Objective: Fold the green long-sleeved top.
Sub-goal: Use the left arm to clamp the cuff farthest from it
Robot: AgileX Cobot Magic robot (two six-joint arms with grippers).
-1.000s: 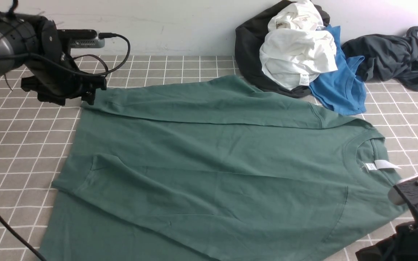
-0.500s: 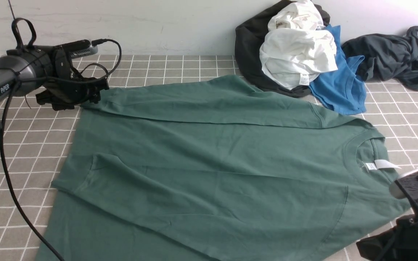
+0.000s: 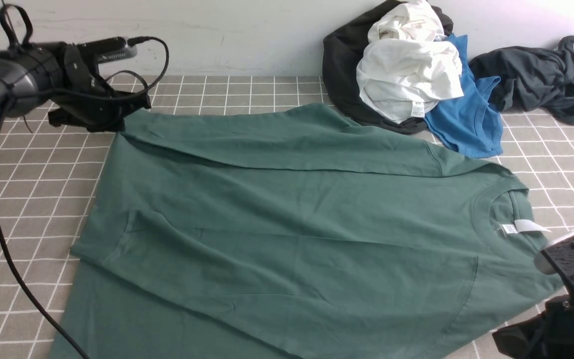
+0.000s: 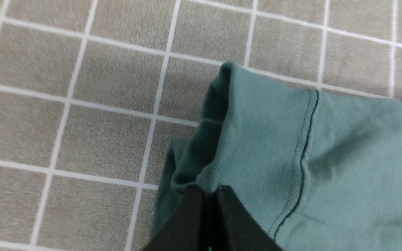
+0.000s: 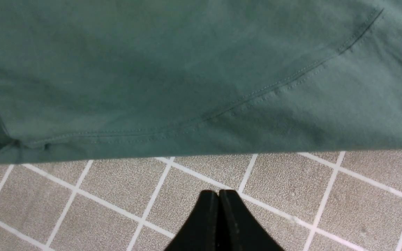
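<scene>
The green long-sleeved top [image 3: 287, 224] lies spread on the tabletop [image 3: 28, 199], its far sleeve's ribbed cuff [image 4: 257, 146] pinched in the closed left gripper [image 4: 206, 188], likely for folding that sleeve inward, while the right gripper [image 5: 218, 195] hovers closed and empty beside the near edge.

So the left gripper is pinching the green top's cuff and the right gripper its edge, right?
No: the right gripper is shut on nothing, over tiles beside the green top, per the right wrist view. The left gripper does pinch the cuff.

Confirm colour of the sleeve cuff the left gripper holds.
Green, ribbed cuff; clearest in the left wrist view.
</scene>
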